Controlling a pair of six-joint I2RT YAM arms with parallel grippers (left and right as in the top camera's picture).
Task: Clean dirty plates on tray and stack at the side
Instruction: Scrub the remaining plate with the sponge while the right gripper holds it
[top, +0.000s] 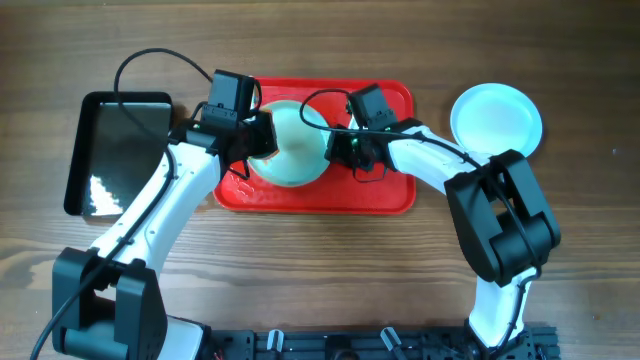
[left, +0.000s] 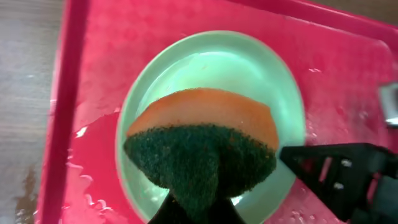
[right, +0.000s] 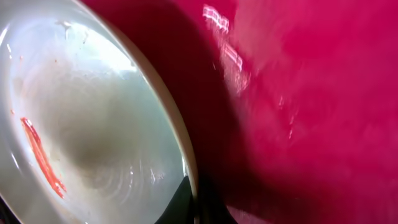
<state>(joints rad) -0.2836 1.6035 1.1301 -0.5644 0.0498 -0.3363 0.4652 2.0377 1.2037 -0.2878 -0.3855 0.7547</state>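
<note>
One plate (top: 290, 162), seemingly in right gripper (top: 333, 150)

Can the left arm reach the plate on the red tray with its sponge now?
Probably yes: the sponge in the left gripper hangs right over the plate, with nothing between; the right gripper sits at the plate's far rim.

We see a robotics lab bench staged as a dishwashing station: a left arm (top: 150, 220) and a right arm (top: 500, 215) rise from a black rail (top: 380, 343) at the edge of a wood-grain table (top: 300, 270), cables (top: 150, 58) trailing, with a red tray (top: 330, 198), pale plates (top: 495, 118) and a sponge (left: 205, 140) as props.
</note>
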